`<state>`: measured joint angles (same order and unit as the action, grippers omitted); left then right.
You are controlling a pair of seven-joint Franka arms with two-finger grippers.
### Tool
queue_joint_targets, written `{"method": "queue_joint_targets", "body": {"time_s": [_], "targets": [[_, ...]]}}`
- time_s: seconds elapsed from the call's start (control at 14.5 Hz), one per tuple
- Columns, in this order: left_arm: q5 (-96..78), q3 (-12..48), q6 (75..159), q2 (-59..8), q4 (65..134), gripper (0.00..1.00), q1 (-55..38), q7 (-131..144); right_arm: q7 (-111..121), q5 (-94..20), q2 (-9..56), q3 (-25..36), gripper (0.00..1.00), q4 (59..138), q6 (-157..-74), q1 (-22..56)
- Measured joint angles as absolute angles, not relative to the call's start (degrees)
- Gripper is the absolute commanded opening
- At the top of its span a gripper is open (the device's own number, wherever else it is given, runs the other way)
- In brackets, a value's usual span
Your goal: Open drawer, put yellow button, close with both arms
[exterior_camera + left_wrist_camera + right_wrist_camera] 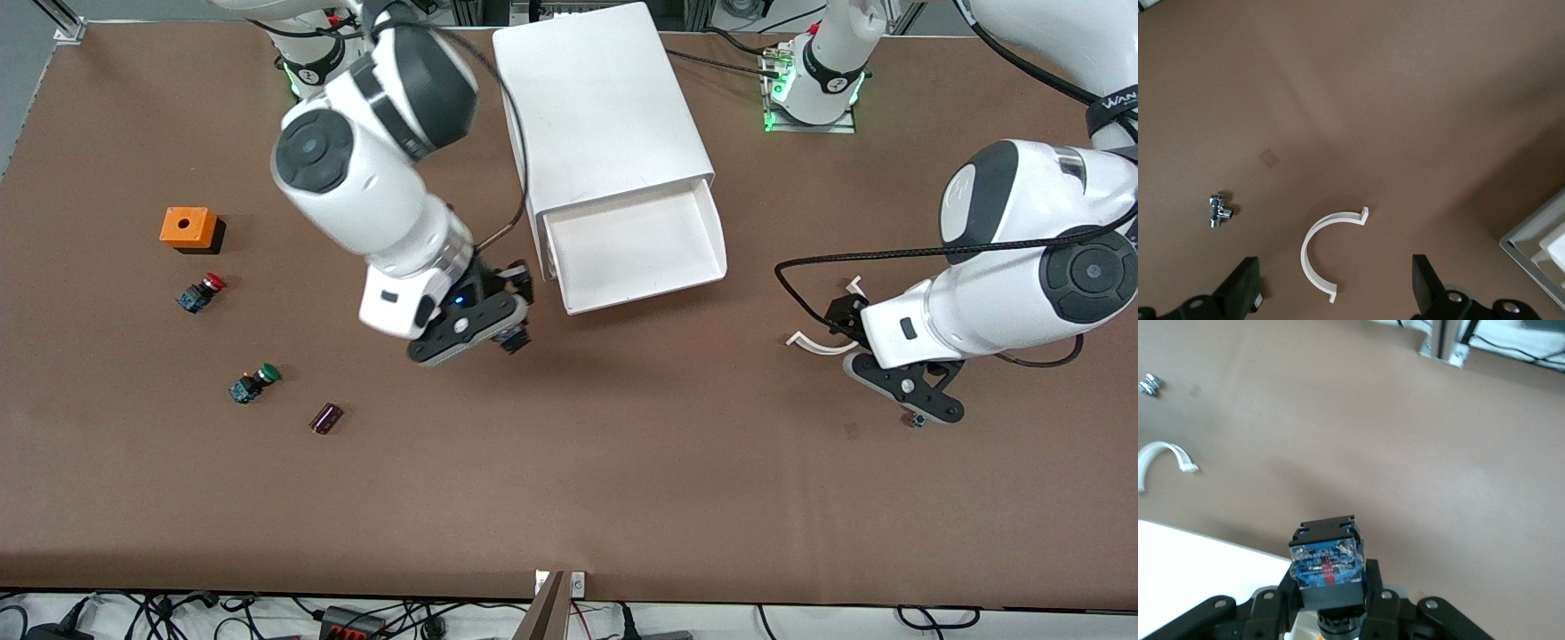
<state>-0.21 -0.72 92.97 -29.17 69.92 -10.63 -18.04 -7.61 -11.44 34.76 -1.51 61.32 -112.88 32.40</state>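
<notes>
The drawer (649, 292), the top tray of the white cabinet (596, 107), stands pulled out with nothing in it. My right gripper (508, 336) hangs over the table beside the drawer's front corner, toward the right arm's end. It is shut on the yellow button (1328, 561). The right wrist view shows the button's blue and black body between the fingers (1379, 603), the cap mostly hidden below. My left gripper (1331, 293) is open with nothing in it, over the table toward the left arm's end, above a white C-shaped clip (1313, 250).
An orange box (188, 228), a red-capped button (203, 292), a green-capped button (253, 383) and a small dark cylinder (325, 418) lie toward the right arm's end. A small metal fitting (1219, 210) lies near the clip (822, 342).
</notes>
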Motion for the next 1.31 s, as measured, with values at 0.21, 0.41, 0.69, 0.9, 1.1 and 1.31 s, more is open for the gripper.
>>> {"method": "queue_joint_targets", "body": {"time_s": [0.21, 0.41, 0.69, 0.9, 1.1, 1.31], "targets": [[0.02, -0.73, 93.76, -30.55, 69.91, 1.0, -10.63, -17.68, -12.28, -11.44, 35.12, -1.54, 0.0, 61.33, -116.15, 35.16], [0.02, -0.73, 93.9, -30.83, 69.85, 1.0, -10.67, -14.79, -20.8, -8.88, 36.39, -1.53, 0.0, 61.34, -116.25, 39.45], [0.02, -0.7, 93.9, -30.83, 69.45, 1.0, -10.86, -12.1, -31.71, -5.65, 39.25, -1.46, 0.0, 61.34, -116.41, 44.98], [0.02, -0.7, 93.9, -30.83, 69.4, 1.0, -10.85, -11.7, -32.39, -5.62, 40.36, -1.44, 0.0, 61.34, -114.89, 45.92], [0.02, -0.7, 93.9, -30.83, 69.36, 1.0, -10.86, -11.36, -32.45, -5.62, 40.74, -1.44, 0.0, 61.34, -113.09, 46.09], [0.02, -0.7, 93.9, -30.83, 69.36, 1.0, -10.86, -11.09, -32.52, -5.63, 40.99, -1.45, 0.0, 61.33, -111.0, 46.25]]}}
